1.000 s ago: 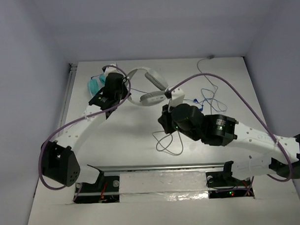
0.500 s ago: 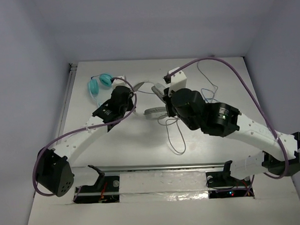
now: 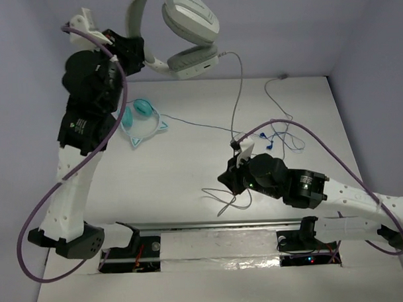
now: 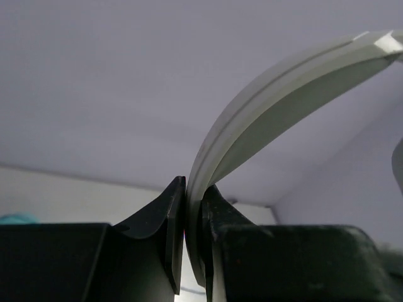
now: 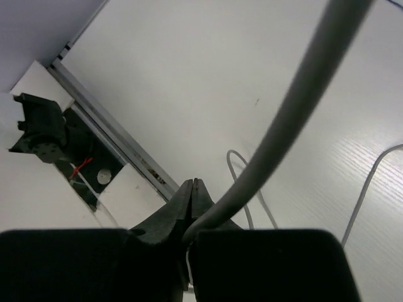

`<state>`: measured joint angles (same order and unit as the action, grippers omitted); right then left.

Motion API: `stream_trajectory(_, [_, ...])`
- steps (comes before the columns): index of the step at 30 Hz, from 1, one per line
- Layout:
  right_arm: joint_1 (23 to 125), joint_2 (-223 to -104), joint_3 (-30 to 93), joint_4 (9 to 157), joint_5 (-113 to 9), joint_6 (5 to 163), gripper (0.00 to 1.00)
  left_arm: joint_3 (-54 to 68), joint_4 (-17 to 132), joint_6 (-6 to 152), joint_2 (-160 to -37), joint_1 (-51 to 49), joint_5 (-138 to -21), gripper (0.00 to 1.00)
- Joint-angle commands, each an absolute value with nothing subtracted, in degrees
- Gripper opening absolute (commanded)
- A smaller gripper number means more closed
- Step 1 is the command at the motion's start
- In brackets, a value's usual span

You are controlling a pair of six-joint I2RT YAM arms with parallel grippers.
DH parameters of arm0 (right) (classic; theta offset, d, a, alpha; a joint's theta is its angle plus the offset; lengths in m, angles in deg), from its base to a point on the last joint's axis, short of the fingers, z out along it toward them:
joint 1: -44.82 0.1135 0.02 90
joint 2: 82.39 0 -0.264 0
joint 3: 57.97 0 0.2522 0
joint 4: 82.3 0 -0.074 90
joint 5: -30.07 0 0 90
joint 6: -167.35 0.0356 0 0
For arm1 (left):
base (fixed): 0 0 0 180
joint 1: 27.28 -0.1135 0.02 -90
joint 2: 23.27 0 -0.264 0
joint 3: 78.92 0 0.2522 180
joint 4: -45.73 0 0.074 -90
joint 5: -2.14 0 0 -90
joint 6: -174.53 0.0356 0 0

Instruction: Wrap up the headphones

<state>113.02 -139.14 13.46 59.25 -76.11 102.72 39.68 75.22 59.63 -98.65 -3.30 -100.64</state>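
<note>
High over the counter [image 3: 156, 186], the left gripper [image 4: 193, 195] pinches the headphones [image 3: 190, 29] by their stiff headband [image 4: 271, 107]; the right gripper [image 5: 192, 189] nips the limp cable [image 5: 296, 107].

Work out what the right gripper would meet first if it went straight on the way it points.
Probably the bare table, close to the rail at its near edge. The right gripper, shut on the headphone cable, tilts down toward it; depth is unclear.

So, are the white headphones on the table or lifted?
Lifted. The left gripper holds the headphones by the headband above the table; the cable runs down to the right gripper.
</note>
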Motion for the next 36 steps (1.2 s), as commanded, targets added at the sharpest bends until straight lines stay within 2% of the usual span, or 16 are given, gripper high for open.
stream_trajectory(1, [113.02,-139.25,10.73,67.06,-77.23,104.69,0.00,48.89,77.32,59.05,-96.66,-3.29,-94.73,0.00])
stream_trajectory(3, [113.02,-139.08,7.93,70.66,-81.01,104.95,0.08,51.20,78.21,58.17,-96.75,-3.29,-91.56,0.00])
stream_trajectory(4, [112.50,-138.90,7.04,71.80,-82.24,104.95,0.23,53.12,79.08,57.91,-96.75,-3.29,-90.77,0.00])
stream_trajectory(6, [112.49,-137.76,4.06,75.91,-85.23,104.42,0.40,54.80,80.06,57.38,-96.66,-3.29,-88.84,0.00])
stream_trajectory(7, [111.62,-137.32,2.83,77.68,-85.33,103.99,0.56,55.94,80.41,57.11,-96.40,-3.29,-88.31,0.00])
stream_trajectory(10, [107.93,-136.09,-0.95,84.19,-82.79,102.93,0.74,57.70,80.76,56.24,-95.61,-3.29,-86.02,0.00])
stream_trajectory(13, [102.57,-137.14,-3.24,90.69,-78.39,101.61,0.79,59.20,81.46,55.80,-95.52,-3.29,-84.96,0.00])
stream_trajectory(15, [99.59,-137.75,-4.39,95.95,-73.48,100.56,0.80,59.38,81.47,55.27,-95.26,-3.29,-84.61,0.00])
stream_trajectory(19, [99.04,-139.60,-5.80,99.06,-72.06,99.06,0.82,62.18,82.51,54.91,-95.69,-3.29,-84.43,0.00])
stream_trajectory(25, [99.04,-143.37,-9.76,107.84,-63.44,100.90,0.84,65.18,82.79,54.39,-97.45,-3.29,-83.82,0.00])
stream_trajectory(29, [99.04,-144.97,-14.31,114.50,-64.49,103.71,0.78,66.94,84.19,54.91,-98.16,-3.29,-84.78,0.00])
stream_trajectory(34, [99.04,-142.59,-18.72,120.06,-64.67,105.47,0.53,66.15,83.49,55.18,-97.80,-3.29,-89.34,0.00])
stream_trajectory(35, [99.04,-142.59,-19.24,120.15,-64.06,106.09,0.34,65.80,83.40,55.18,-98.15,-3.29,-89.97,0.00])
stream_trajectory(36, [99.04,-142.59,-18.99,117.89,-63.71,106.53,0.23,65.27,83.14,55.27,-98.33,-3.29,-91.19,0.00])
